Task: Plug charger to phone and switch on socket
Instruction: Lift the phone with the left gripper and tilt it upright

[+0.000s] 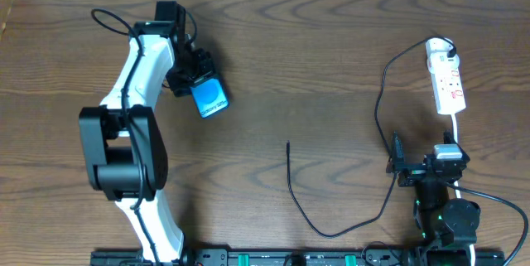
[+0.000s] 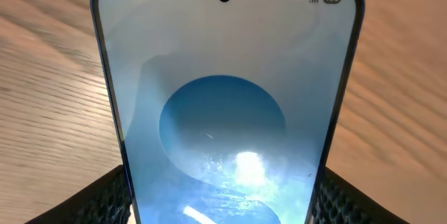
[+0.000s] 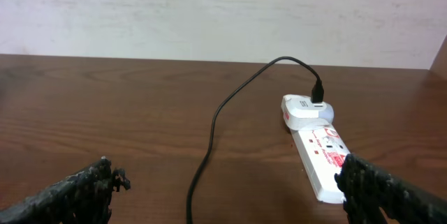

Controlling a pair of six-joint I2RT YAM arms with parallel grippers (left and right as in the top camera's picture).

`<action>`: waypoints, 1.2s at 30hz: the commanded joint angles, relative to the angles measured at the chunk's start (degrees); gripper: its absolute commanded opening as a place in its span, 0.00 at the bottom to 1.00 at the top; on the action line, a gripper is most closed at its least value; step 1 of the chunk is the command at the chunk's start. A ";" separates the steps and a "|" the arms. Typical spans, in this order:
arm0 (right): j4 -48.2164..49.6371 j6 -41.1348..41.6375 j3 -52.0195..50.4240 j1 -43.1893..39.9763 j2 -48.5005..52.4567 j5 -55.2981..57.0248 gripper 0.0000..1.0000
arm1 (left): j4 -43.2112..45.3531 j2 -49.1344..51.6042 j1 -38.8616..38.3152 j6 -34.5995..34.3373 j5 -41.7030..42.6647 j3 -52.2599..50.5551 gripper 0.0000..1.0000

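So far my left gripper (image 1: pixel 197 84) clamps the phone (image 1: pixel 209 97) at the table's (image 1: pixel 315 67) left, my right gripper (image 3: pixel 227 192) gapes empty near the socket (image 1: pixel 447 84), and the charger's cable lies loose between them, so plugging and switching remain.

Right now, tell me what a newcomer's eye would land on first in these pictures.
The bright blue phone, clamped in the left gripper at the table's upper left, grabs attention first; it fills the left wrist view. Next comes the white socket at the far right, with the black charger cable looping from it to a free tip near the table's centre.
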 commanded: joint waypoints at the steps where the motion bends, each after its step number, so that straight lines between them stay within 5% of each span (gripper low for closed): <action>1: -0.17 0.37 -0.15 0.26 -0.35 0.63 0.99 | -0.39 -3.85 0.31 -0.42 13.20 0.15 0.07; 13: -0.17 0.37 -0.15 0.26 -0.35 0.63 0.99 | -1.62 -4.39 0.31 -4.33 47.12 0.13 0.07; 26: -0.20 0.37 -0.15 0.26 -0.35 0.63 0.99 | -1.64 -4.39 0.31 -35.63 52.68 0.13 0.07; 36: -0.17 0.37 -0.15 0.26 -0.35 0.63 0.99 | -1.64 -4.39 0.31 -36.79 66.14 0.13 0.07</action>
